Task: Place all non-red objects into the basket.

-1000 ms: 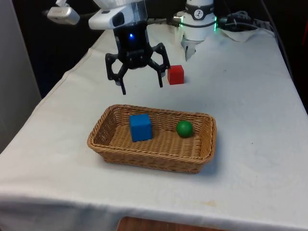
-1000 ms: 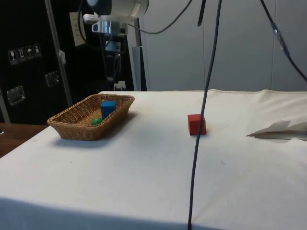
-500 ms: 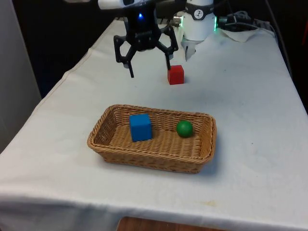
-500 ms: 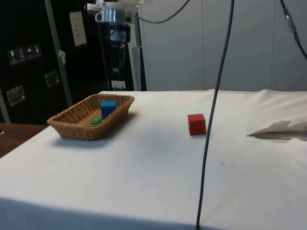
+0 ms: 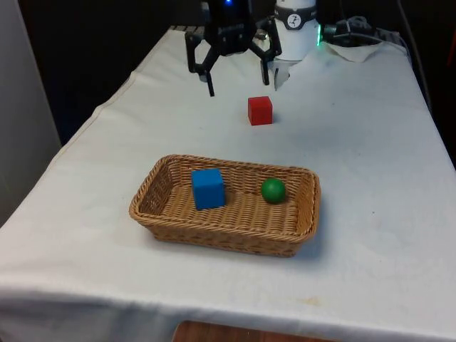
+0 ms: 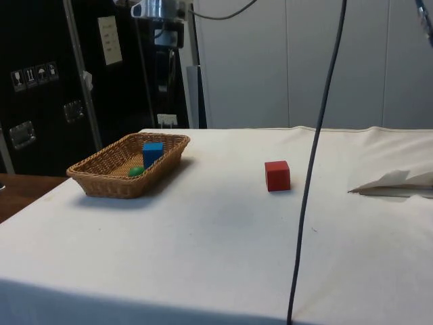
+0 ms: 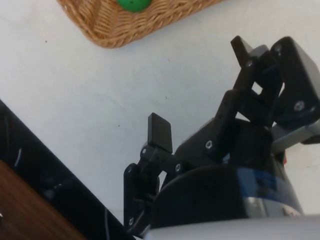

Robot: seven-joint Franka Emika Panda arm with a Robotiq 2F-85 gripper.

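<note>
A wicker basket (image 5: pixel 299 221) sits mid-table and holds a blue cube (image 5: pixel 208 189) and a green ball (image 5: pixel 273 190). The basket (image 6: pixel 101 183) with the blue cube (image 6: pixel 153 153) and green ball (image 6: pixel 136 171) also shows in the side view. A red cube (image 5: pixel 260 110) rests on the cloth beyond the basket; it appears as the red cube (image 6: pixel 277 175) in the side view. My gripper (image 5: pixel 236 78) hangs open and empty high above the table near the basket's far side, in front of the red cube. In the wrist view the gripper (image 7: pixel 202 87) is spread wide over bare cloth, with the basket's corner (image 7: pixel 115 30) and green ball (image 7: pixel 132 4) at the picture's edge.
Crumpled white paper (image 5: pixel 356 48) lies at the far end by the robot's base; it shows as white paper (image 6: pixel 396 183) in the side view. The table's edge (image 7: pixel 55 150) runs beneath the gripper in the wrist view. A hanging black cable (image 6: pixel 314 156) crosses the side view.
The gripper has risen and moved to the right in the front view, still near the basket's far side, staying open. The cubes, ball and basket have not moved.
</note>
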